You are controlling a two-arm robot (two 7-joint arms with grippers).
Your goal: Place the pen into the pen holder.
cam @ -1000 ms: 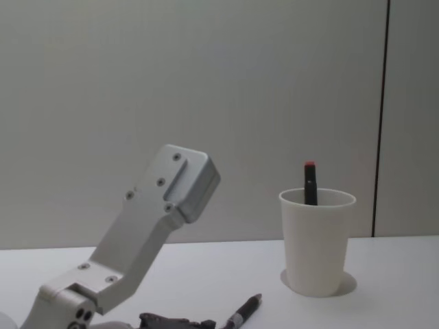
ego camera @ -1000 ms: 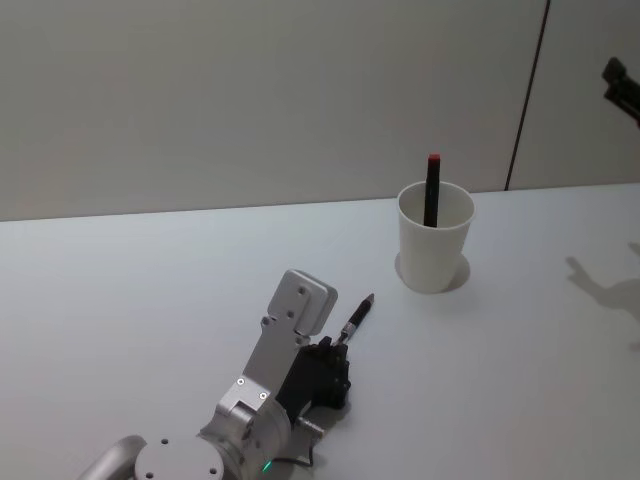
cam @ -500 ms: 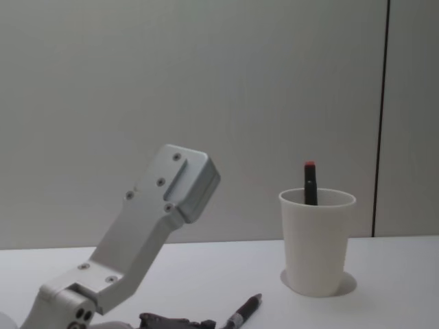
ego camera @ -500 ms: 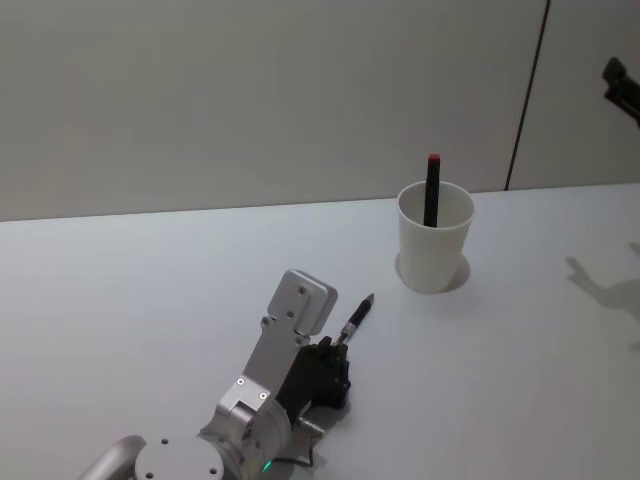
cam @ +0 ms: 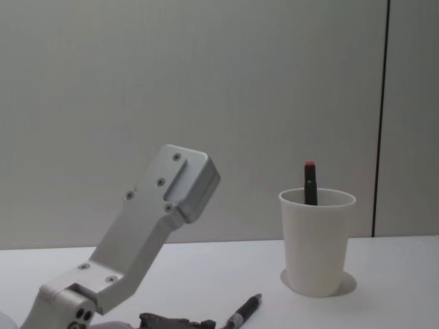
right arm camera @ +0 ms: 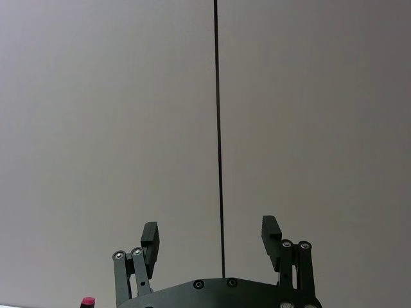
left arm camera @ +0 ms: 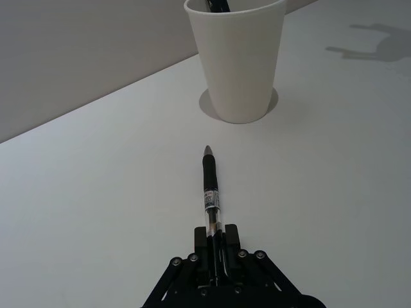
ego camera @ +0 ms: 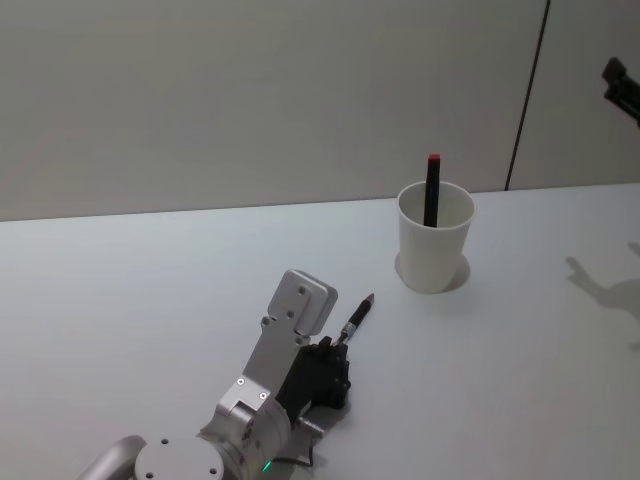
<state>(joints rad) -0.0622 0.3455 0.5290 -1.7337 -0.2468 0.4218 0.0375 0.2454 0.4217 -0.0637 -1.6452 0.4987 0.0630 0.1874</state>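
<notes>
Grip by left claw [left arm camera: 216, 247] clenched on pen [left arm camera: 209, 186] tail, close to counter [left arm camera: 96, 192]. Lift, tip upright, carry toward 1 o'clock over pen holder [ego camera: 434, 245], lowering beside red-capped pen [ego camera: 432, 185] inside. Right claw [right arm camera: 210, 226] released, raised at 2 o'clock.

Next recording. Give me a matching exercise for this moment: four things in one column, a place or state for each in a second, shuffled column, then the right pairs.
Things:
1. left gripper
2. right gripper
3. pen holder
4. red-capped pen

Places or states:
A. standing inside the pen holder
B. open, facing the wall
C. upright on the table, beyond the held pen's tip
D. shut on the back end of the pen

Pairs: 1-D, 2-B, 3-C, 4-A
</notes>
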